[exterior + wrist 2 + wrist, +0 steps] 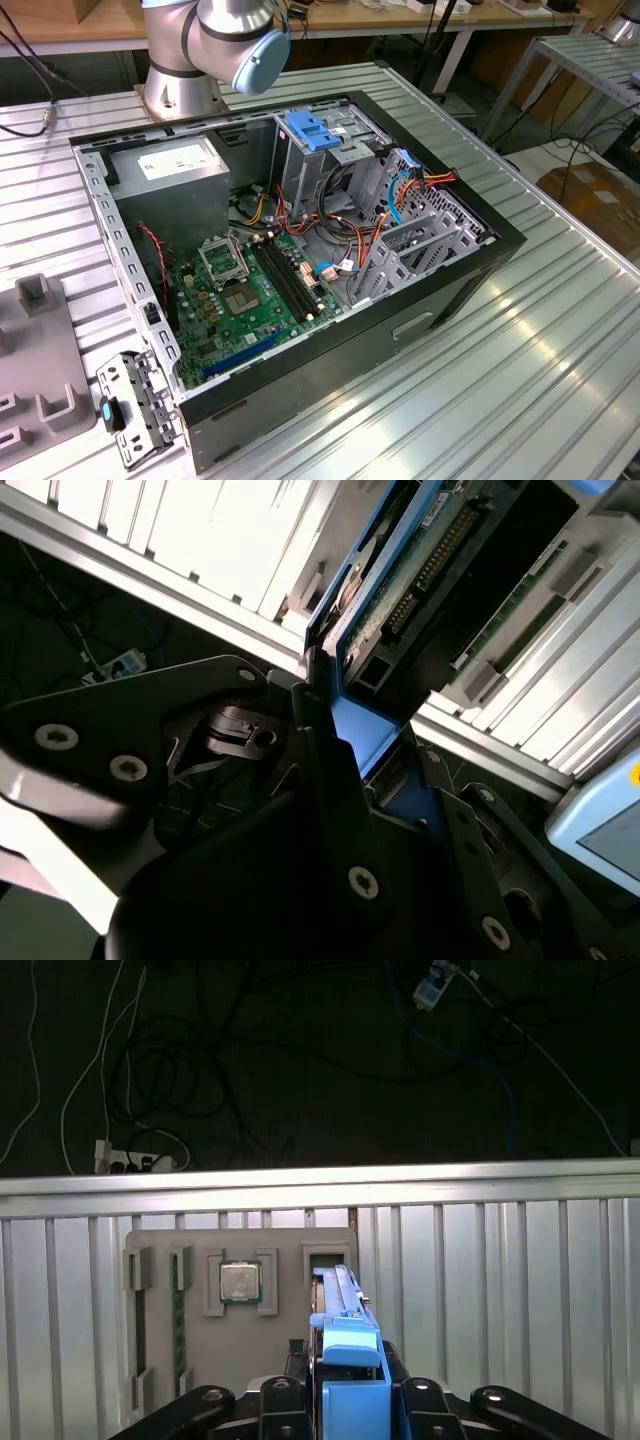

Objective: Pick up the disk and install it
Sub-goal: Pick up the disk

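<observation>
First wrist view: gripper pinched disk upright above grey tray — processor chip in it — on slatted table.

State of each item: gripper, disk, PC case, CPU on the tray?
gripper: shut on the disk.
disk: on edge in the gripper, lifted above the grey tray.
computer case: on its side, panel off, interior exposed.
CPU: seated in a tray pocket.
</observation>
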### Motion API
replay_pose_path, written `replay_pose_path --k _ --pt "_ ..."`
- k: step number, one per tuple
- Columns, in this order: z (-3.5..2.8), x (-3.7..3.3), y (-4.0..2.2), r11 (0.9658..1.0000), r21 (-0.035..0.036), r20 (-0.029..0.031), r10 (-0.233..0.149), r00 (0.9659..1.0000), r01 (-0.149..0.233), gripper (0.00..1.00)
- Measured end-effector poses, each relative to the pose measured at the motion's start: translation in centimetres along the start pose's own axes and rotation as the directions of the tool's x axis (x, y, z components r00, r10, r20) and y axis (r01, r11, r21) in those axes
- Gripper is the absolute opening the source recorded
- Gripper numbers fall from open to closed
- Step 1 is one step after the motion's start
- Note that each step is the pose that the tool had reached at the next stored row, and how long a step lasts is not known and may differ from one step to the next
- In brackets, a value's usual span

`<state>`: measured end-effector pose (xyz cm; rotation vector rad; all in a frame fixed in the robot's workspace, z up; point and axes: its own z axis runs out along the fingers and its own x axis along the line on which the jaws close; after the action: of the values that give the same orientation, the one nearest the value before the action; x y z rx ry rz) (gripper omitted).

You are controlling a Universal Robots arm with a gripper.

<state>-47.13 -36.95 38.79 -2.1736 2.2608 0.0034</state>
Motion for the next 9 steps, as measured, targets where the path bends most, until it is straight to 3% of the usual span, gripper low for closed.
replay_pose_path --k 9 --pt "-1.17 -0.01 0.00 1.0000 -0.0017 -0.0001 0.000 1.0000 0.000 0.37"
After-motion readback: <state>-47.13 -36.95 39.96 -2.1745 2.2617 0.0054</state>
